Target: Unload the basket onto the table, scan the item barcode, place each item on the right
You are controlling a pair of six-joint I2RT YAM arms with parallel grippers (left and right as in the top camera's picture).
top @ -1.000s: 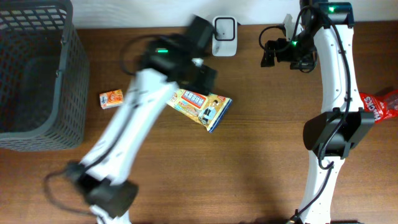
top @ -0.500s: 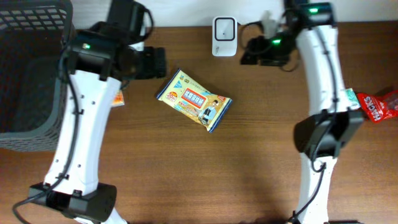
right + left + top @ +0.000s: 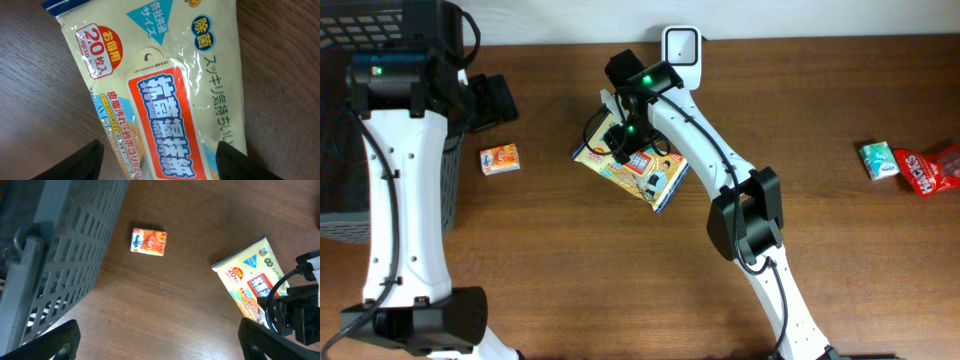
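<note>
The wet-wipes pack (image 3: 658, 180) lies flat on the wooden table (image 3: 570, 290), printed face up, near the middle of the far half and turned diagonally, one short end toward the back-left and the other toward the front-right. Its cream face carries a red-bordered label with blue characters and a red "20" badge near one corner (image 3: 165, 90).

The right gripper (image 3: 625, 140) hangs directly over the pack's back-left half. In the right wrist view its 2 dark fingertips (image 3: 90, 160) stand wide apart at the bottom corners, the left one off the long side of the pack, the right one over the pack, with the label running down the gap between them (image 3: 162, 162). The jaws are spread over the pack; I cannot tell whether either tip touches the wrapper.

Just behind the right gripper, at the table's back edge, stands the white barcode scanner (image 3: 681, 45), apart from the pack.

To the left of the pack lies a small orange box (image 3: 500, 158), well apart from it (image 3: 148, 241). The left gripper (image 3: 492, 100) hovers behind that box, beside the grey plastic basket (image 3: 335, 150), its 2 fingertips spread wide with nothing between them (image 3: 160, 340).

At the far right edge of the table sit a small green packet (image 3: 878, 160) and a red candy bag (image 3: 930, 170), touching each other.
</note>
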